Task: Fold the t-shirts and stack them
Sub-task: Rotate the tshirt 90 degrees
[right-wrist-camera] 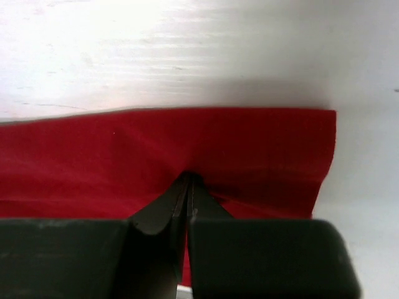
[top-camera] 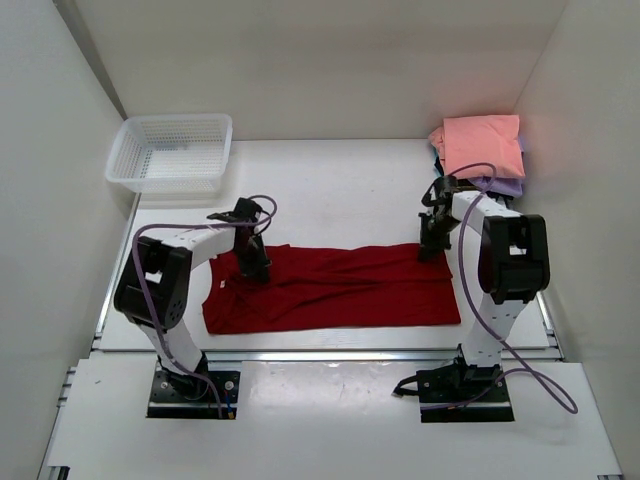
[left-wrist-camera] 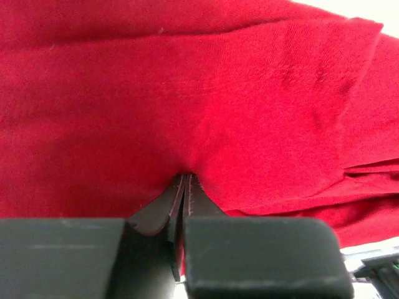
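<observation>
— Red, that t-shirt (top-camera: pixel 340 290): where is it?
— Spread on the table (top-camera: pixel 330 190); left gripper (top-camera: pixel 256 268) and right gripper (top-camera: pixel 431 250) each clamp tight on its cloth, near opposite ends.

Plain white walls (top-camera: pixel 300 60) enclose a white table (top-camera: pixel 330 190) under even light.

far centre: bare table (top-camera: pixel 335 185) open between white basket (top-camera: pixel 172 152) and folded t-shirt stack (top-camera: pixel 482 150) | far left: basket fills corner by left wall (top-camera: pixel 50 200) | far right: stack by right wall (top-camera: pixel 590 170), just behind my right gripper (top-camera: pixel 430 252), bars the way back | middle: red t-shirt (top-camera: pixel 340 290) spans between my arms
</observation>
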Controlling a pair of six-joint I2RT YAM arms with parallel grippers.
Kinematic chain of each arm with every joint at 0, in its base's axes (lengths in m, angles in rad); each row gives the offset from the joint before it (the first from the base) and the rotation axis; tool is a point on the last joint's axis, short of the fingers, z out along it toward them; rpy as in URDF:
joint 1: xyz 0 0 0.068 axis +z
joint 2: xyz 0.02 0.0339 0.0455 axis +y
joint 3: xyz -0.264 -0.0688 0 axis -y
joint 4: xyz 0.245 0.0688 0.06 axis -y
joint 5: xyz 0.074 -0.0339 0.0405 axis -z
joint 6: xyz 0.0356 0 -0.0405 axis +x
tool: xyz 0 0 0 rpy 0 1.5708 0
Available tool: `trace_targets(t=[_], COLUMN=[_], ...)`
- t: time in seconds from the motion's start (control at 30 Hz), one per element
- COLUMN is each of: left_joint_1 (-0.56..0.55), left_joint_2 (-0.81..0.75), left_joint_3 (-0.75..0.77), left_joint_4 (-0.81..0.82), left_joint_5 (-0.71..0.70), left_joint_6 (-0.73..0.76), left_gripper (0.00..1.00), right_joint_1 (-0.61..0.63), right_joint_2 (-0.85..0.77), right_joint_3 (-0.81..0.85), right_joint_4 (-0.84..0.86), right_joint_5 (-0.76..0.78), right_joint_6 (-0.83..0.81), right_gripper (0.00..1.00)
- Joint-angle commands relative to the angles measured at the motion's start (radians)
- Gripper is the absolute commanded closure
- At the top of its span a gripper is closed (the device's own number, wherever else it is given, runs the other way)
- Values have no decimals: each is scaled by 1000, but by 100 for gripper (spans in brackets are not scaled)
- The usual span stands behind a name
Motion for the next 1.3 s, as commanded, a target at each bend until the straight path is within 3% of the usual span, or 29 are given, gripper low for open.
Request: trace_targets(t=[0.0,0.17,0.3,0.4,0.5,0.57,0.6,0.67,0.7,0.8,0.97,1.13,1.27], left_joint_1=[-2,6,5,-17,-19,1,12,15,9,-8,6,5,12], left_joint_2=[57,296,525,703,956,1123,1188,1195,1155,1086,1214,1165,1216], left_joint_3=[27,250,563,891,1357,1745,1809,1714,1609,1500,1669,1556,1638], left_joint_4=[54,5,-88,-211,-386,-467,-477,-419,-355,-230,-164,50,121], left_joint_5=[14,13,40,56,69,140,161,223,223,191,336,373,410], left_joint_6=[-54,-10,15,38,35,-9,-49,-57,-42,-36,-138,-222,-298], left_gripper=[90,91,96,98,98,100,100,100,100,100,100,100,100], right_joint_1=[20,15,47,65,87,102,128,177,219,335,498,630,697], right_joint_2=[1,-54,-143,-225,-290,-319,-347,-362,-368,-361,-328,-302,-261], right_joint_3=[-5,-121,-226,-275,-309,-348,-362,-399,-416,-456,-536,-565,-570], right_joint_4=[39,57,60,50,42,52,59,91,111,166,292,400,474], right_joint_5=[-4,30,80,113,123,102,91,85,81,51,-43,-91,-120], right_joint_6=[-1,74,160,221,292,344,384,444,473,548,663,700,713], right_gripper=[100,100,100,100,100,100,100,100,99,100,100,99,100])
